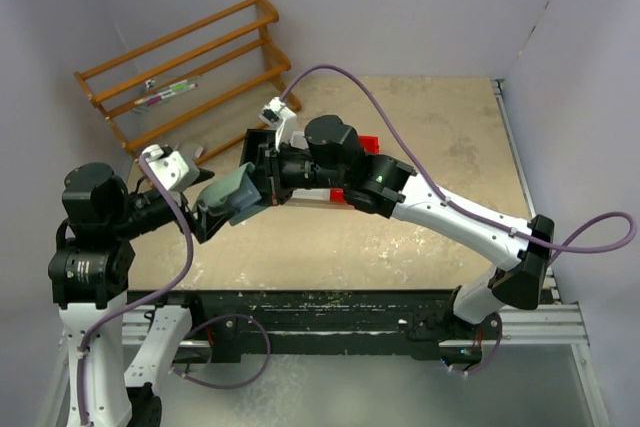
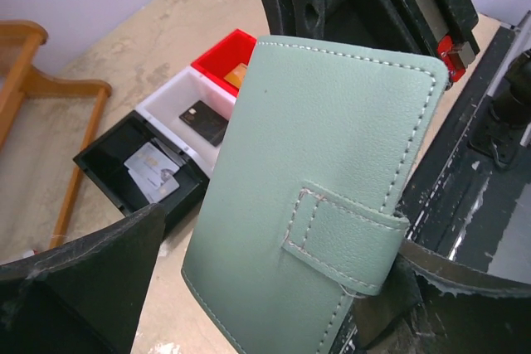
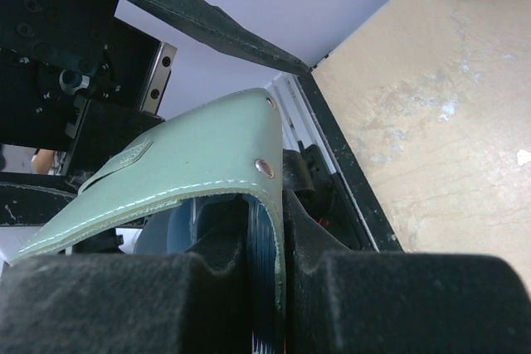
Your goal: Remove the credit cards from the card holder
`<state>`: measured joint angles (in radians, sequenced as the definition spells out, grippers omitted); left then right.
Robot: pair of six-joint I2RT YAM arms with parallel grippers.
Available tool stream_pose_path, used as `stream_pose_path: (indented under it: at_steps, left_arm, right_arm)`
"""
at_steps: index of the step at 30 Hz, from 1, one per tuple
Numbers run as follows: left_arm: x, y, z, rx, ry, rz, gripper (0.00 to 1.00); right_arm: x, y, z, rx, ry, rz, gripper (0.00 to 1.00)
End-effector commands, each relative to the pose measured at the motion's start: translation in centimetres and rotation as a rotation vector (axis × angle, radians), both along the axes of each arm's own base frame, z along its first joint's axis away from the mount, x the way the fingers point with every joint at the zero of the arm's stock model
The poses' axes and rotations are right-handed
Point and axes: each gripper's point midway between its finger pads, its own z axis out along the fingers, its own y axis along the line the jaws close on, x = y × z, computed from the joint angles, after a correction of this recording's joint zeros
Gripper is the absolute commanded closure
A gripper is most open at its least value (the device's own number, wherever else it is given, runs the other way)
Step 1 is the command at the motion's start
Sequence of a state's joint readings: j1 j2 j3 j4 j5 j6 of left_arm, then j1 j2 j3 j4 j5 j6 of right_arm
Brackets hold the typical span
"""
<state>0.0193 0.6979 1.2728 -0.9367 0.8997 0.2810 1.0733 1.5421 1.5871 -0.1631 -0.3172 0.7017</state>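
Right gripper (image 3: 265,288) — mid-air, on card holder (image 2: 315,172)

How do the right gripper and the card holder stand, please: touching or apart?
Touching: the right wrist view shows the right gripper clamped on the card holder, no gap.

My fingers (image 3: 108,304) are matt, rough black; holder (image 2: 315,188) is grained, stitched leather with metal studs (image 3: 263,167); bins (image 2: 158,105) smooth plastic; rack (image 1: 190,67) varnished wood.
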Motion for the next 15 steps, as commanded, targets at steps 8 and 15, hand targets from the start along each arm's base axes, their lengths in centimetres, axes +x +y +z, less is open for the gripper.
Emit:
stream_pose_path:
  at_steps: [8,15]
  left_arm:
    - [2.2,1.7,1.5,0.011,-0.109,0.140,0.13]
    - [3.1,2.8,1.4,0.026,-0.143,0.221,0.12]
  right_arm:
    - [-2.5,0.2,5.2,0.154,-0.041,0.104,1.00]
    - [-3.7,0.6,6.1,0.219,-0.002,0.170,1.00]
